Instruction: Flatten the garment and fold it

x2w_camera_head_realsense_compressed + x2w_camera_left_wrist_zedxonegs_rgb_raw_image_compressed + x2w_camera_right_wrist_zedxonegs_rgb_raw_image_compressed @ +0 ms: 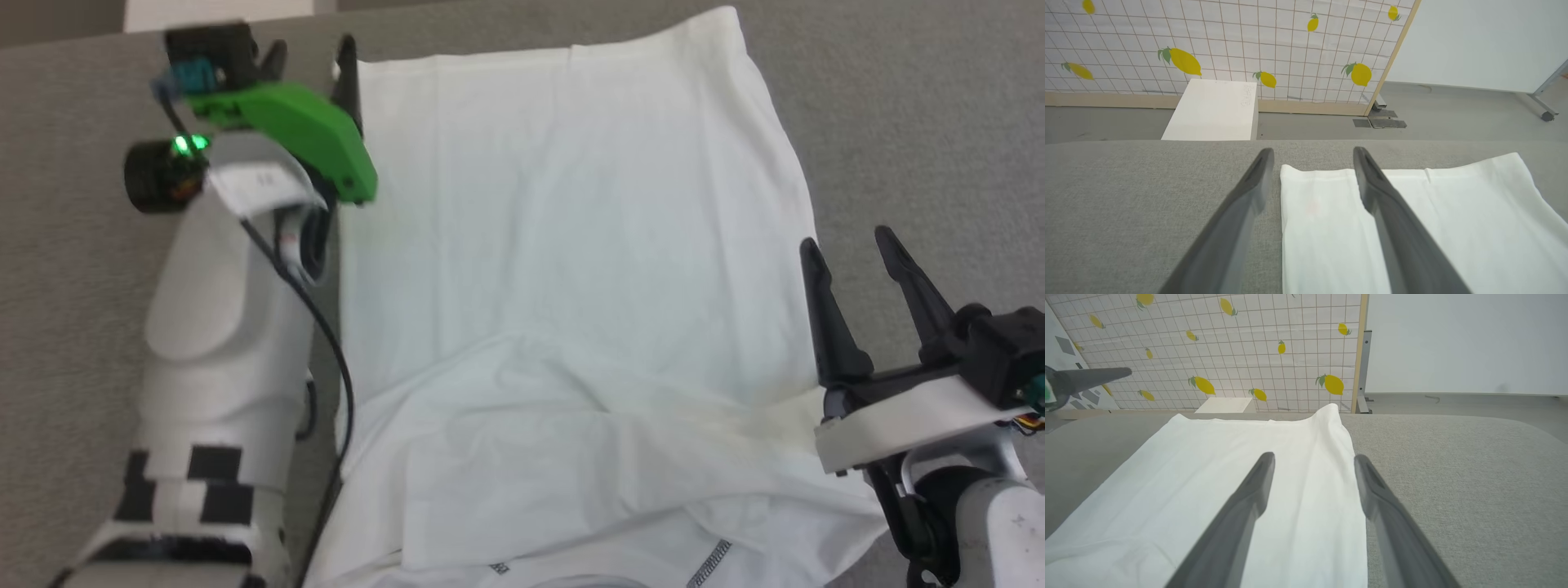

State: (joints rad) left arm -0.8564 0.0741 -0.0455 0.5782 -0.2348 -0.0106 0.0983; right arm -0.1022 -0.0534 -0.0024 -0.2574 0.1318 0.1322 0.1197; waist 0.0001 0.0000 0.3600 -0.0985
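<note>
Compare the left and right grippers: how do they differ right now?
Left gripper is at the far left corner of the shirt; right gripper sits by its right edge, nearer the robot. Left gripper has a green housing; right gripper's mount is white and black. Both are open, holding nothing.

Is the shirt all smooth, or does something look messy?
Not quite. The garment lies flat on its far half, but the near part is bunched into creases, and its far right corner pokes out past the straight edge.
</note>
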